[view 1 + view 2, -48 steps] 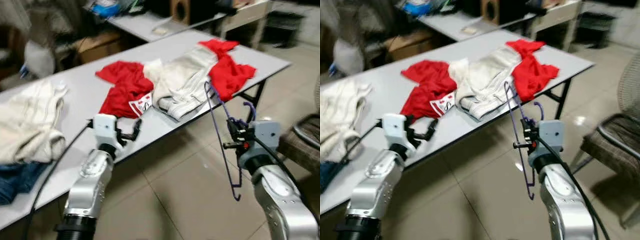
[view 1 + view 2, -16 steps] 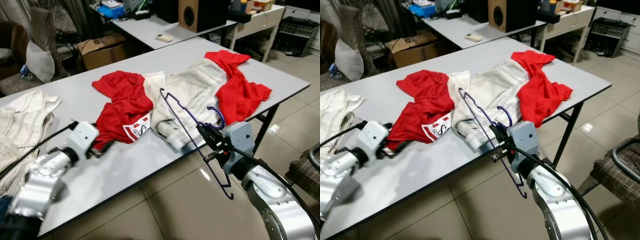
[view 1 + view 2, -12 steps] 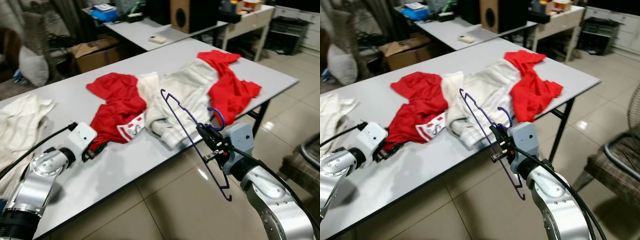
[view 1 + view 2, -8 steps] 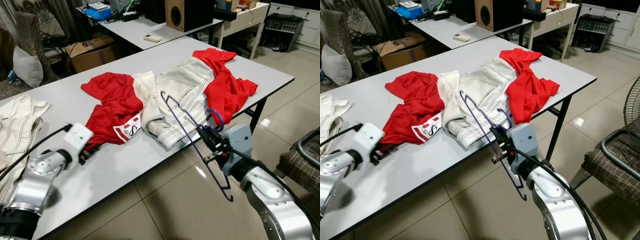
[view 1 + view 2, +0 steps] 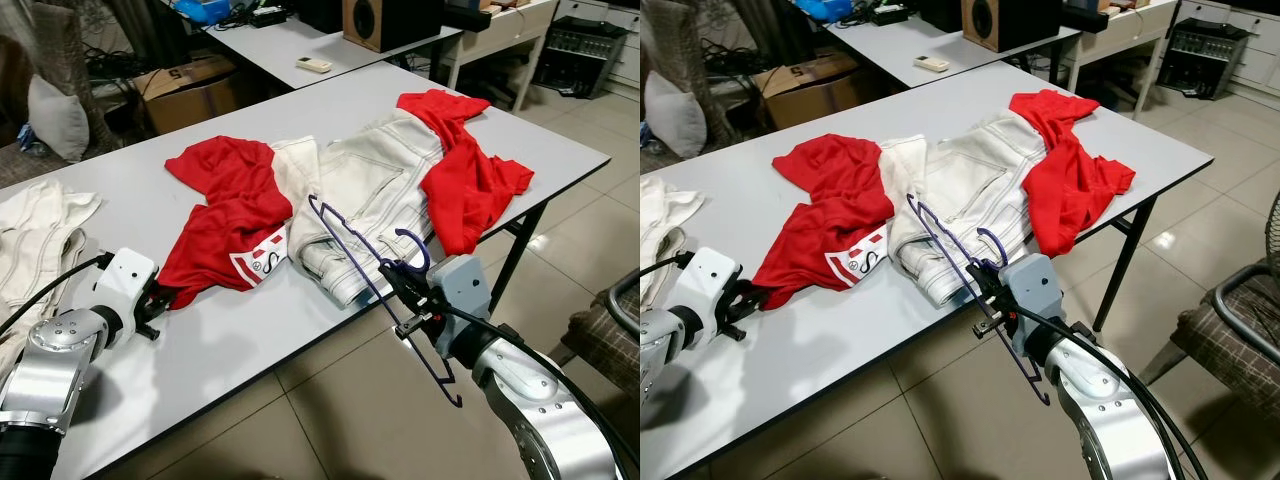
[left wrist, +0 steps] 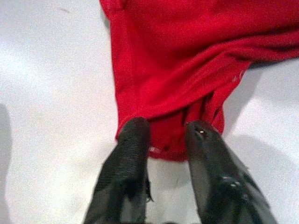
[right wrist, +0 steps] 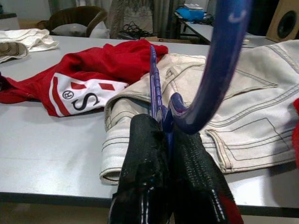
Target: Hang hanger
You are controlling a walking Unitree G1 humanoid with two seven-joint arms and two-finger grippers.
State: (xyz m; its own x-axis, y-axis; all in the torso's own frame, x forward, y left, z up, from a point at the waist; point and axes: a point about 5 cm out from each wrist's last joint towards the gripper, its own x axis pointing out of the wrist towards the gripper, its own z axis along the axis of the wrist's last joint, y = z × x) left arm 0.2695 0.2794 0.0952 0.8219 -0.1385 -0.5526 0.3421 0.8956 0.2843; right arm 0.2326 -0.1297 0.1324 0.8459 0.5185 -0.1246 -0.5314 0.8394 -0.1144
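Here the right gripper [image 5: 408,298] is pressed together on the neck of the purple hanger [image 5: 372,282], just below its hook [image 7: 219,60]; the hanger is held in the air at the near edge of the table [image 5: 250,345], its long frame slanting from above the white trousers [image 5: 365,195] down past the table edge toward the floor. The left gripper [image 6: 166,135] rests low on the table with its fingers [image 6: 133,140] spread a little, either side of the hem of the red shirt [image 5: 225,215], and it cannot be told whether they pinch the cloth. No rail or rod for hanging is visible in these views. The chief risk is judged to be snagging: the upper end of the hanger lies just above the trousers, so a sweep of the arm could catch fabric and drag garments off the table. A second risk is rotation in the grip, since the thin neck is held at one point and the long frame could swing and spoil the hook's aim. A third risk is the lower end striking the table edge or leg as the robot turns. Should the left fingers close on the hem, lifting that arm could pull the shirt along.
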